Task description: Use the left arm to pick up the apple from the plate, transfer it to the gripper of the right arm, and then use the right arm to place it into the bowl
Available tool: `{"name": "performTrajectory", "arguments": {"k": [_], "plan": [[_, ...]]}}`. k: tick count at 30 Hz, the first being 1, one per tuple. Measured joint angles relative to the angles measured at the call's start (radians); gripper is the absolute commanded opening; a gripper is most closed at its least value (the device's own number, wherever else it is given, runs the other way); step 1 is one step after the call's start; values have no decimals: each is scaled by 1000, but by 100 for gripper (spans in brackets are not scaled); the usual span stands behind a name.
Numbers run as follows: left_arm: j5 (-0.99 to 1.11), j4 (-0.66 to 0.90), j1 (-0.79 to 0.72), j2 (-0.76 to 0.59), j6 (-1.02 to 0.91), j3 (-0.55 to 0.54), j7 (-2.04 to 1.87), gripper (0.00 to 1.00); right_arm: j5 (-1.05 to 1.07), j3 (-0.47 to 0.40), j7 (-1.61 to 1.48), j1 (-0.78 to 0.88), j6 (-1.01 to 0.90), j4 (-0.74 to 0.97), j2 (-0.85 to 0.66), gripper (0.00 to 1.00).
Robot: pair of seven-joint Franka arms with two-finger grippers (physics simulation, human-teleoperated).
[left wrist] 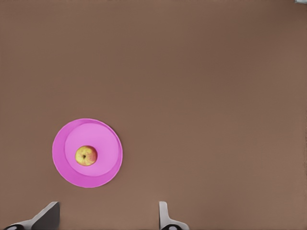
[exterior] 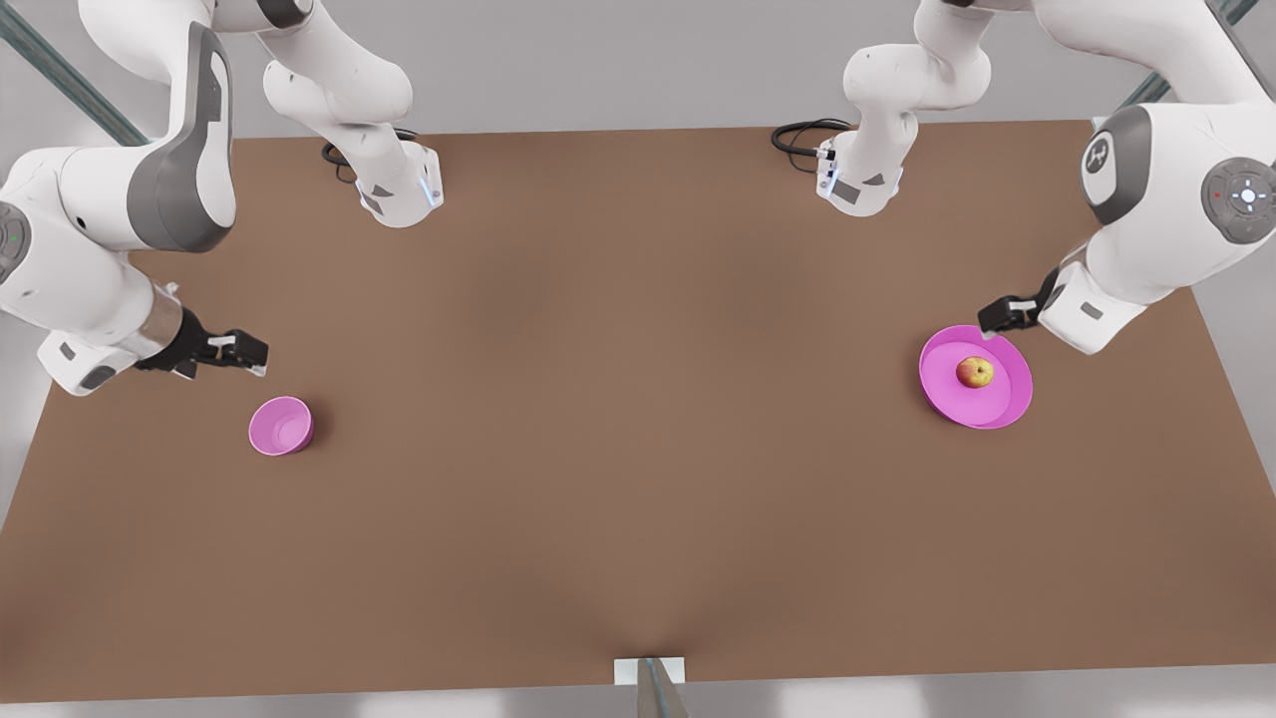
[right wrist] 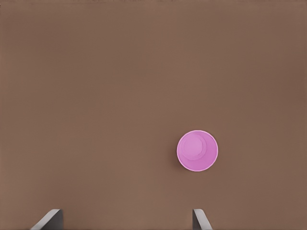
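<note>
On the brown table, with the pink plate as the landmark, the apple is sitting at the plate's middle, untouched, so no step of the task is looking done yet. At the plate's far rim in the front view, the left gripper is hanging above the table, still well above the apple and not touching it; in the left wrist view its 2 fingers are standing wide apart with nothing between them, and the plate is lying off to one side of the gap, not centred under it. Well apart from the plate, across the table toward the front view's left, the pink bowl is standing empty, and the right gripper is waiting near it, fingers likewise spread wide and empty. Judging from this, all 3 stages are remaining: the pick from the plate, the hand-over between the grippers, and the drop into the bowl.
</note>
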Motion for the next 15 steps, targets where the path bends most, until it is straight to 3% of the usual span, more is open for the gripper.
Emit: {"name": "performTrajectory", "arguments": {"k": [2, 8, 15], "plan": [[-5, -52, 0, -8, 36, 2, 7, 100, 0, -1, -1, 0, 10, 0, 0, 100], [-15, -589, -4, -32, 408, 143, 33, 100, 0, -1, -4, -1, 26, 1, 4, 100], [-81, -745, 36, 37, 736, 251, 120, 100, 0, -3, -5, -1, 32, 2, 6, 100]]}}
